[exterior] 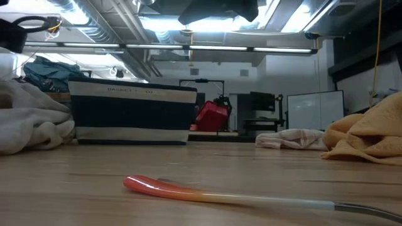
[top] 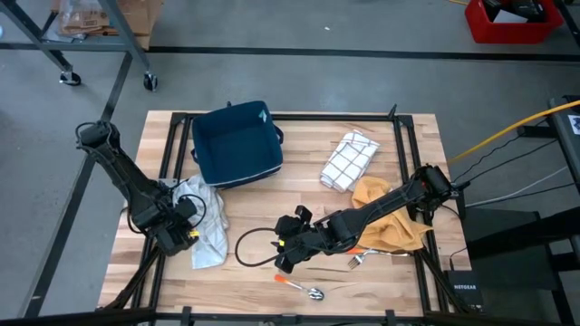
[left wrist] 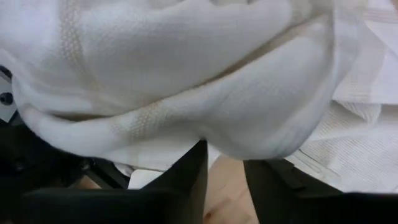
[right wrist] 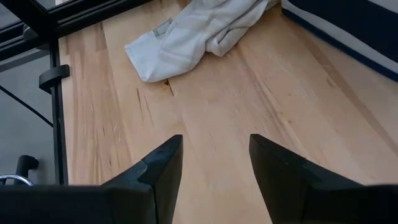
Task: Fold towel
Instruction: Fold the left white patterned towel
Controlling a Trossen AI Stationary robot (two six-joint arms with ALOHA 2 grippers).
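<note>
A crumpled white towel (top: 207, 225) lies on the table's left part, next to my left gripper (top: 184, 232). In the left wrist view the towel (left wrist: 186, 74) fills the picture, and a bulging fold sits just over my closing left gripper (left wrist: 224, 158), with bare wood between the fingers. My right gripper (top: 283, 246) is open at the table's middle, well above bare wood. It points at the towel (right wrist: 193, 31), well short of it. In the right wrist view my right gripper (right wrist: 214, 149) holds nothing. The towel (exterior: 31, 119) also shows in the low view. My left gripper's fingers (left wrist: 196, 168) come at the towel's bulging fold (left wrist: 249, 124) from the table's left side, low over the wood. The fold hides their tips, and I cannot tell whether they touch it.
A navy basket (top: 237, 143) stands at the far edge behind the towel. A checked cloth (top: 349, 161) and an orange cloth (top: 391, 222) lie on the right. A black cable loop (top: 254, 246), a fork (top: 358, 261) and an orange-handled spoon (top: 299, 286) lie near the front.
</note>
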